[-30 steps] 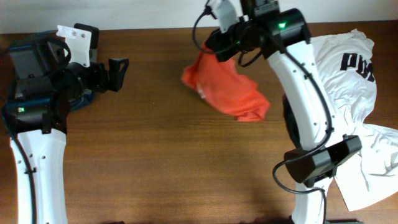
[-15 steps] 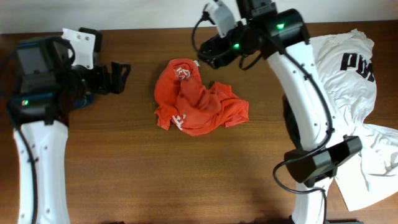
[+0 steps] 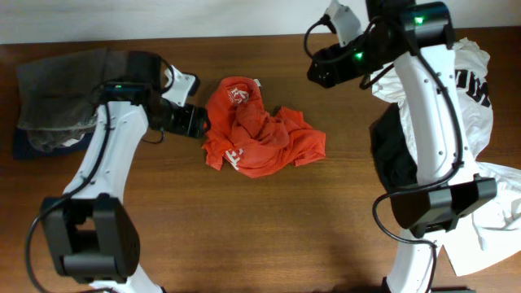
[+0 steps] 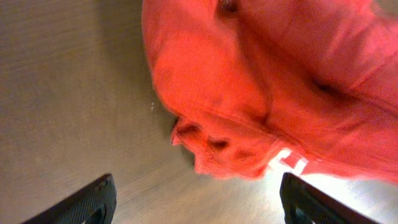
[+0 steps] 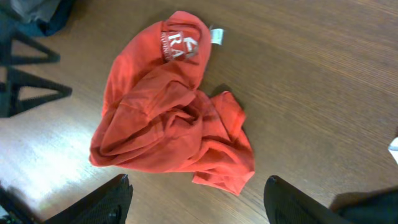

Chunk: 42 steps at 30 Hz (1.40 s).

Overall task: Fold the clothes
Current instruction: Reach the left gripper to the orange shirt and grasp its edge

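Note:
The red-orange T-shirt (image 3: 264, 142) lies crumpled in a heap on the middle of the wooden table, its white lettering (image 5: 180, 43) facing up at the far end. At the heap's left edge my left gripper (image 3: 195, 122) stands open. Its wrist view shows the orange cloth (image 4: 267, 81) just ahead of the spread fingers (image 4: 93, 202), with only bare table between them. Behind and to the right of the heap, apart from it, my right gripper (image 3: 321, 69) hangs open and empty. A white T-shirt (image 3: 476, 106) with black letters and a black garment (image 3: 395, 163) lie at the right.
A grey-dark bundle of cloth (image 3: 57, 102) lies over something blue at the back left corner. The white T-shirt lies on the table's right side. Bare wood (image 3: 244, 228) stretches in front of the orange heap. The right arm's base stands at the front right.
The right gripper opened and the orange shirt dropped onto the table in a heap. The right arm then drew back to the right. The left arm swung in to the heap's left edge.

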Motion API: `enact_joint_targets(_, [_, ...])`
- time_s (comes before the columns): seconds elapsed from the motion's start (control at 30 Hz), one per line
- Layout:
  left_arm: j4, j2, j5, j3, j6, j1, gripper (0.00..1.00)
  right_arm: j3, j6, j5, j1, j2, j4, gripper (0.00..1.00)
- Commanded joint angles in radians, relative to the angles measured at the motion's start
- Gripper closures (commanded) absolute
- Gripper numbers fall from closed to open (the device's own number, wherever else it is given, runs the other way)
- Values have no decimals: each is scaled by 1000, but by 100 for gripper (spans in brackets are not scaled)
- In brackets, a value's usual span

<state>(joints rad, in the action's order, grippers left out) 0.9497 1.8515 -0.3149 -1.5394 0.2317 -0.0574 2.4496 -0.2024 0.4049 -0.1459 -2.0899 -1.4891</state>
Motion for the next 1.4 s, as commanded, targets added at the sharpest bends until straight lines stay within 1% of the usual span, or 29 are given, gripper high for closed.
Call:
enact_joint_targets(0.0, [73,14,100,-13,2,-4,17,21,0,-14,18,28,-1,26])
enact_joint_targets(0.1, [130,11,102,-13,2,-7,21,19,-4,-26,18,16,4,24])
enact_joint_targets(0.27, [127,12,103,36,35,-55,22,-4,-3,-48,18,0,30,23])
enact_joint_targets(0.33, [105,12,109,76,63,-92,22,-10,-3,-48,19,-6,34,24])
enact_joint_targets(0.53, [14,12,134,116,63,-144,22,-10,-3,-47,24,-10,38,23])
enact_joint_targets(0.77, [-77,15,148,162,63,-152,22,-10,-3,-47,24,-10,39,23])
enact_joint_targets(0.83, [-121,15,147,182,62,-158,26,-10,-3,-48,24,-10,39,23])
enact_joint_targets(1.03, [-168,15,147,218,62,-184,34,-10,-3,-47,24,-10,49,23])
enact_joint_targets(1.13, [-192,15,147,230,61,-195,42,-10,-3,-47,24,-10,50,23])
enact_joint_targets(1.17, [-202,20,148,230,61,-203,47,-10,-3,-47,24,-10,50,23])
enact_joint_targets(1.27, [-225,42,148,231,61,-211,51,-10,-3,-47,24,-10,49,23])
enact_joint_targets(1.37, [-234,64,157,231,61,-211,61,-10,-3,-48,24,-10,48,23])
